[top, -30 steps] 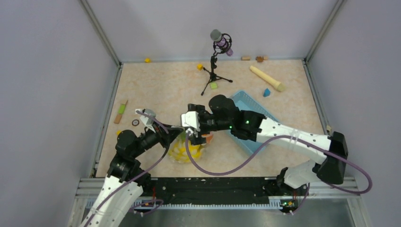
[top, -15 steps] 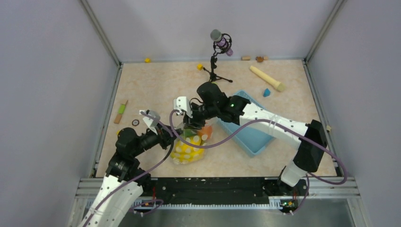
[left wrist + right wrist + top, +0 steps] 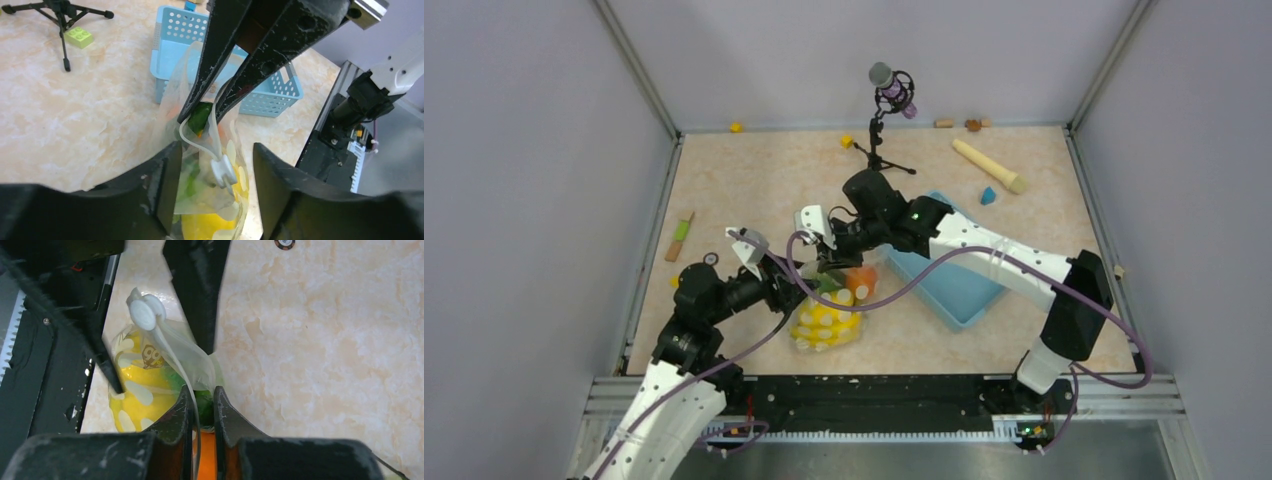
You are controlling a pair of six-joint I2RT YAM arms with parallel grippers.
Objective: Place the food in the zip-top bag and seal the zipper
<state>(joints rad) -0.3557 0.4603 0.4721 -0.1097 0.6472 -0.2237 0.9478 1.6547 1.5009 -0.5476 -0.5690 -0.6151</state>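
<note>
Handover | your right fingers [image 3: 220,407] had just closed, pinching the zipper [image 3: 167,347] | your left fingers [image 3: 162,185] had spread, letting go | bag [image 3: 829,318], food [image 3: 132,405] inside, sat on counter [image 3: 754,180]; sealing judged pending.

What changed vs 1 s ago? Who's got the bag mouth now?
The right gripper went from open to pinched on the zipper at the mouth of the zip-top bag, and its arm lowered a little. The left gripper opened; its jaws now stand apart on either side of the bag. The bag, the food inside it and the blue basket stayed put.
</note>
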